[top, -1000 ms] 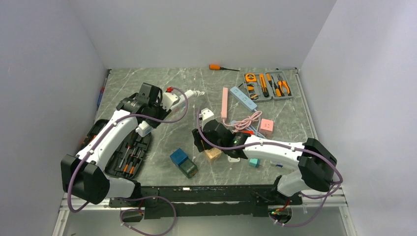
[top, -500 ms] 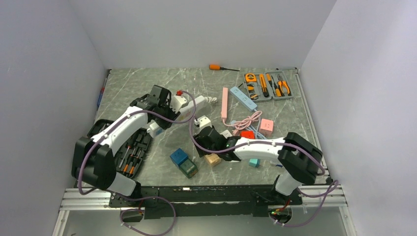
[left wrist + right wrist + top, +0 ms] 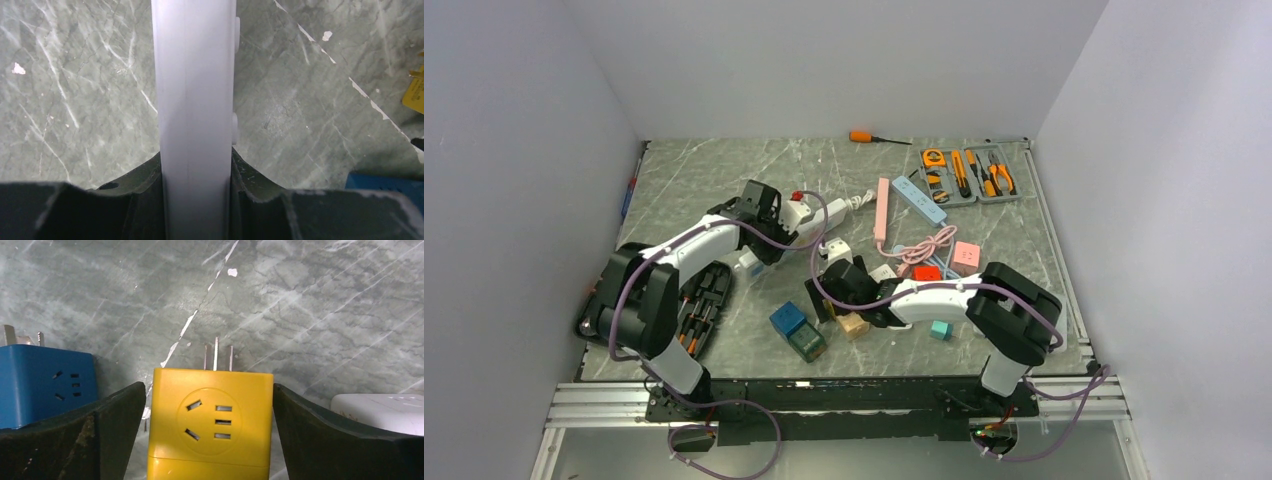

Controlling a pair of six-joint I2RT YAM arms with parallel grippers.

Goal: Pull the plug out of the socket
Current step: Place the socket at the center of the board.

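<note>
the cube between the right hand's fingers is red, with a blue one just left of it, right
Not quite: the cube between the fingers of the right hand is yellow, not red, as the right wrist view shows. A blue one does sit just left of it there.

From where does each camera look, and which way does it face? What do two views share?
Top external: above and behind the bases, facing down on the table; left arm and right arm show.
Left wrist: behind the left gripper, facing along the white power strip it clamps.
Right wrist: behind the right gripper, facing the yellow adapter between its fingers.
Shared: top and left wrist both show the strip.
</note>
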